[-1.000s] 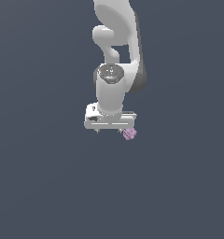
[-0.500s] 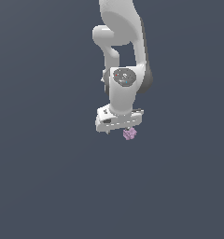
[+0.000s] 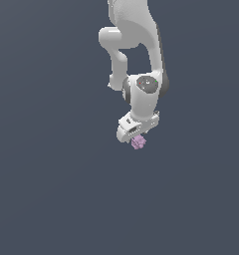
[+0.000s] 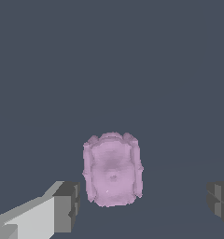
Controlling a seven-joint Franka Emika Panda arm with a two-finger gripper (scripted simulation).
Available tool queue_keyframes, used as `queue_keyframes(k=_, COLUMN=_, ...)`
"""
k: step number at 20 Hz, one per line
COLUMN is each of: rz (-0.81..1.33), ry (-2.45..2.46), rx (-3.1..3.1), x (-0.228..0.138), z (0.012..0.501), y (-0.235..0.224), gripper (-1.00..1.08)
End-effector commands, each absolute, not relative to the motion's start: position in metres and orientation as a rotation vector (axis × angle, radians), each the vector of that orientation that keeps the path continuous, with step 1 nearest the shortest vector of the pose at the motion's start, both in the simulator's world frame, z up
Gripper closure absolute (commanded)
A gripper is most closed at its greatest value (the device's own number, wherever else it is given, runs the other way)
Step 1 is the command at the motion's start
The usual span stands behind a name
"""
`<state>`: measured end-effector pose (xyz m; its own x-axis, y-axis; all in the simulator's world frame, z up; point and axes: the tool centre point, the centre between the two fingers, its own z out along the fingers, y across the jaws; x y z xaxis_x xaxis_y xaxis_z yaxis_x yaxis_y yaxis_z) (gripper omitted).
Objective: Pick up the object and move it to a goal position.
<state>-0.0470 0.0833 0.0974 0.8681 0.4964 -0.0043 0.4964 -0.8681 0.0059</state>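
The object is a small pale pink-lilac lumpy block lying on the grey floor. In the exterior view my white gripper hangs just above it, pointing down, with the hand turned at a slant. In the wrist view the object lies between the two dark fingertips, nearer to that one than to the other. There is a visible gap on each side of it. My gripper is open and touches nothing.
A plain dark grey floor fills both views. Nothing else shows on it.
The arm has shifted toward the exterior view's right and the hand has twisted about its axis. The object has stayed where it was.
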Motion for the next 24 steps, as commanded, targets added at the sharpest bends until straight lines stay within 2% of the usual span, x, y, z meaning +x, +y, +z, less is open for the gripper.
queue_keyframes(k=1, rz=-0.002, ry=0.874, rx=3.014, x=-0.053, z=0.094, y=0.091, gripper=-0.92)
queue_keyframes(k=11, rz=-0.001, ry=0.926, rx=3.002, x=-0.057, z=0.088, y=0.098, gripper=-0.92)
queue_keyframes(k=24, rz=0.000, ry=0.935, rx=2.999, x=-0.058, z=0.041, y=0.098, gripper=-0.92)
